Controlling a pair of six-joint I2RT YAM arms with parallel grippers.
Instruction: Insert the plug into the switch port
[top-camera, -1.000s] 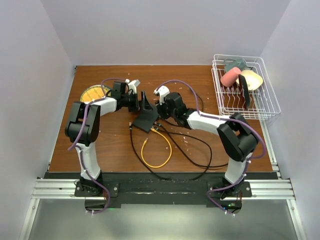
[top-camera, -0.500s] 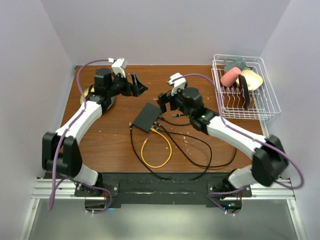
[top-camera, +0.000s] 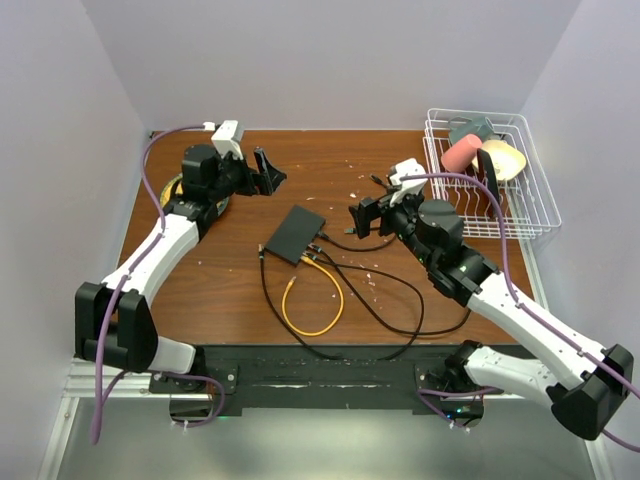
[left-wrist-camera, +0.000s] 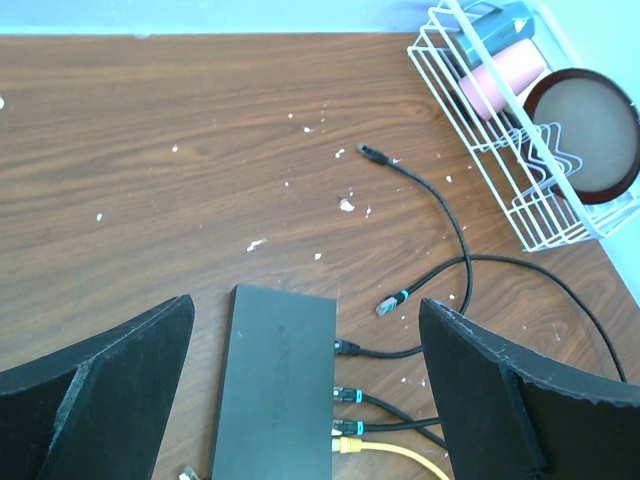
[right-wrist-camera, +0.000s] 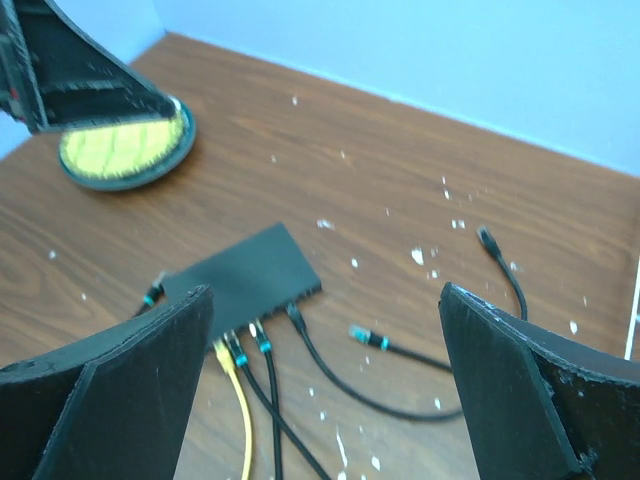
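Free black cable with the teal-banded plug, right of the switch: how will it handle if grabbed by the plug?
Probably floppy: the cable lies in a loose curve, so its tail would sag and drag. Likely light, being thin. The plug is small, so it may twist in a grip.

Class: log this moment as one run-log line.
left hand: open, empty | right hand: open, empty | switch: lying flat, cables plugged in | loose plug: beside switch, untouched

Left arm (top-camera: 160, 245) and right arm (top-camera: 512, 312): white links, black joints. Purple cable (top-camera: 175, 129) loops back from behind the jaws. White camera block (top-camera: 227, 131) just behind jaws. Jaws matte black wedges, scuffed edges.
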